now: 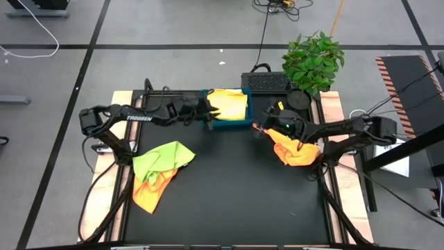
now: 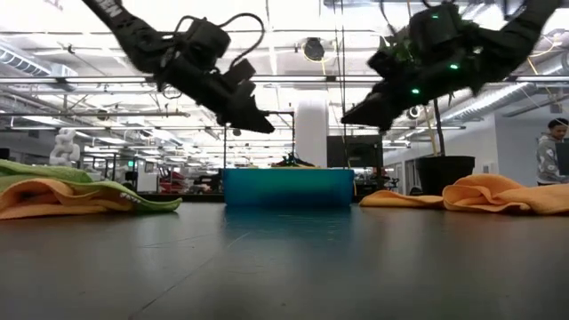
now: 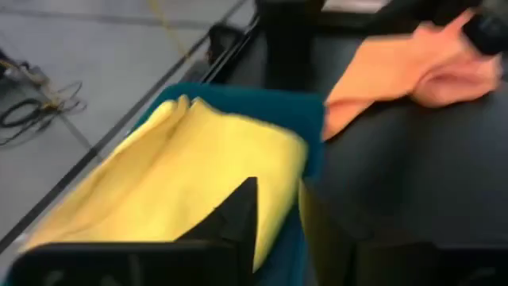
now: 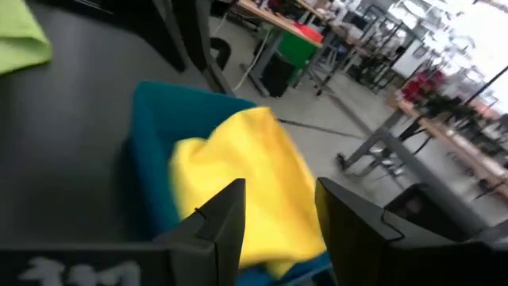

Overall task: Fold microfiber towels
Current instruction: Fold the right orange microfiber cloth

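Note:
A yellow towel lies folded in the blue tray at the table's far middle. My left gripper hovers at the tray's left edge, well above the table, open and empty, looking down on the yellow towel. My right gripper hangs open and empty at the tray's right edge, the yellow towel ahead of it. An orange towel lies crumpled on the table under my right arm. At the left, a lime green towel lies partly over another orange towel.
A potted plant and a black box stand beyond the table's far right corner. Bare black table stretches across the near middle. A person shows far off in the room at the right.

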You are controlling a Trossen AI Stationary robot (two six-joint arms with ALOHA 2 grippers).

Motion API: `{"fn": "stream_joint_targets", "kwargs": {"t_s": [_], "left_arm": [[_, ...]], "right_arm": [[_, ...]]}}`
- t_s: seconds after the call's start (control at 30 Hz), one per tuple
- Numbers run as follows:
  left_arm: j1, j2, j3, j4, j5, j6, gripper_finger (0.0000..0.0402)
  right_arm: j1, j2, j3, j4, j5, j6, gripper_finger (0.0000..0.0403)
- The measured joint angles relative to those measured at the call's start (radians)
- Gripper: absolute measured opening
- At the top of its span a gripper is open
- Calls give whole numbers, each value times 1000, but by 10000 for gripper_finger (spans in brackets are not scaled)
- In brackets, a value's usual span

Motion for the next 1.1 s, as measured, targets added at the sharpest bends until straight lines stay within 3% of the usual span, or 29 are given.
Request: {"fn": "stream_joint_targets", "kwargs": {"t_s": [0.17,0.33,0.4,0.57,0.83,1.1], "left_arm": [[-107,-59,-179,268,-1,-57,39],[-226,-74,-309,506,-63,-73,5],[-266,-74,-341,573,-91,-72,4],[-317,-74,-390,634,-185,-75,15],[-320,-74,-404,624,-211,-90,3],[-275,-74,-403,662,-211,-46,25]], "right_arm": [[39,-98,-130,-15,1,174,144],[121,-136,-118,-335,25,371,144],[163,-133,-102,-381,59,412,144],[203,-130,-98,-418,114,468,144],[112,-130,-98,-571,159,539,144],[-11,-130,-98,-543,-2,481,144]]}}
